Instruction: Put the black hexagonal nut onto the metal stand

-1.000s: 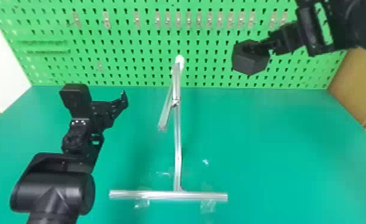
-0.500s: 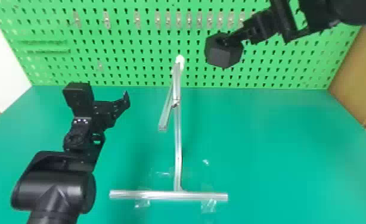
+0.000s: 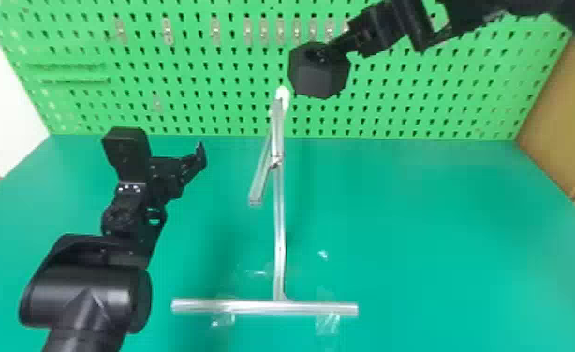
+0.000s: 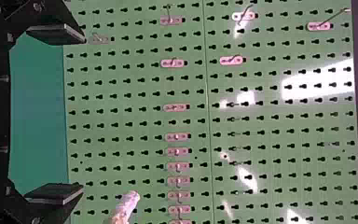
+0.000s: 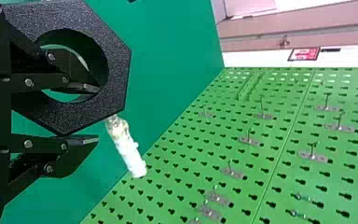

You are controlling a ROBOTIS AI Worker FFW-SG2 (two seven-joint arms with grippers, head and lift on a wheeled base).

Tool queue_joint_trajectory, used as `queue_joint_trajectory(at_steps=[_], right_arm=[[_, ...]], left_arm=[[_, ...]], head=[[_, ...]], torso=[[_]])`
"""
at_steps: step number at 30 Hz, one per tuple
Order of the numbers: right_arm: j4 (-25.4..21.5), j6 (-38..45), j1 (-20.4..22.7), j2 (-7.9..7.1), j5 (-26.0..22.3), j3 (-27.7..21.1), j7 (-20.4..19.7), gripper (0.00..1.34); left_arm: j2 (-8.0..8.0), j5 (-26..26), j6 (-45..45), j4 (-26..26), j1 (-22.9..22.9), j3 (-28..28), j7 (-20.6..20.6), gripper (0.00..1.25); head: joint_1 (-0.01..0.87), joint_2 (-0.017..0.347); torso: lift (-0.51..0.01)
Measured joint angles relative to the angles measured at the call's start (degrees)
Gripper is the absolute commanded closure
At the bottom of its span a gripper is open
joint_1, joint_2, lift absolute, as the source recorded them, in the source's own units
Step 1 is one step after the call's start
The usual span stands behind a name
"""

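In the head view my right gripper (image 3: 335,49) comes in from the upper right, shut on the black hexagonal nut (image 3: 319,75), which is just right of and above the metal stand's white tip (image 3: 282,97). In the right wrist view my right gripper (image 5: 93,114) pinches the rim of the nut (image 5: 117,60), one finger inside the hole and one outside; the stand's white tip (image 5: 129,154) lies beyond the rim. My left gripper (image 3: 169,140) is parked open on the left of the head view; its two fingers are spread apart at the left edge of the left wrist view.
The metal stand's base bar (image 3: 263,306) lies on the green table (image 3: 441,234), with clear tape by it. Its short slanted bar (image 3: 261,180) points left of the post. A green pegboard (image 3: 394,107) with small metal hooks rises behind, and cardboard (image 3: 558,117) stands at the right.
My right gripper has carried the nut leftward and slightly up, from well right of the stand to close beside its tip. The left arm has stayed nearly still.
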Motion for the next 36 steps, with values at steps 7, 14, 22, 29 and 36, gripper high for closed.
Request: queue_joint_trajectory(at_steps=[7, 14, 22, 29, 36], right_arm=[[1.05, -2.02, -2.14, 0.98, -1.55, 3.03, 0.0, 1.15], [3.27, -5.05, -2.67, 1.79, -3.29, 4.51, 0.02, 1.15], [5.17, -7.16, -2.1, 3.51, -3.83, 4.75, 0.0, 1.15], [6.06, -8.46, -1.32, 4.53, -3.9, 4.73, 0.07, 1.15], [6.59, -9.14, -0.65, 4.73, -4.46, 4.75, 0.28, 1.15]], left_arm=[[0.32, 0.05, 0.2, 0.0, -0.25, -0.24, 0.0, 0.16], [0.55, 0.26, 0.31, 0.0, -0.31, -0.35, 0.01, 0.16], [0.56, 0.34, 0.33, 0.0, -0.39, -0.43, 0.01, 0.16], [0.56, 0.34, 0.34, 0.0, -0.5, -0.44, 0.02, 0.16], [0.56, 0.37, 0.33, 0.0, -0.42, -0.36, 0.02, 0.16]], head=[[0.693, 0.081], [0.693, 0.081], [0.693, 0.081], [0.693, 0.081], [0.693, 0.081]], torso=[[-0.001], [-0.001], [-0.001], [-0.001], [-0.001]])
